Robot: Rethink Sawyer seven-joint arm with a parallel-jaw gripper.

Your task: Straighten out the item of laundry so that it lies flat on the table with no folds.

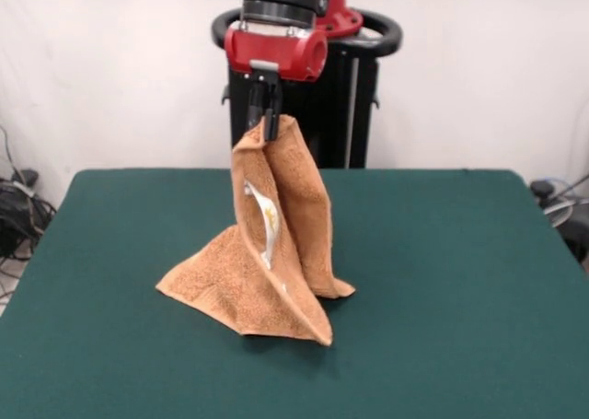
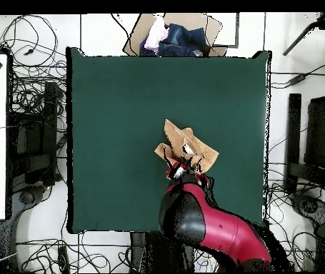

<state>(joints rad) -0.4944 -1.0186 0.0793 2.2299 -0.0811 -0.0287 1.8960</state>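
Item one on my screens: a light orange-tan terry-cloth towel (image 1: 276, 253), hanging in a tall tent shape over the large rectangular counter (image 1: 460, 281) with its dark green felt-like top. I see its uppermost corner pinched in the gripper (image 1: 267, 115), whose jaws are closed tight on the cloth below the red wrist housing of the red and black arm (image 1: 276, 41). From that corner the cloth falls in two long vertical folds; its lower edges touch the counter and spread out, one flap reaching to the picture's left of the gripper in the front view, a narrower fold ending just right of it. Between the two folds I can make out a small white tag (image 1: 262, 218) with yellow print, roughly halfway down the hanging cloth. In the overhead view the towel (image 2: 186, 148) shows as a crumpled patch on the counter (image 2: 115, 128), lying near its middle, and the gripper (image 2: 183, 170) sits over the part of the towel nearest the counter edge that the arm crosses. Item two, beyond the counter edge opposite the arm: an open cardboard box (image 2: 183, 32) holding mixed clothing. Item three: cables (image 2: 33, 93) strewn on the floor beside the counter.
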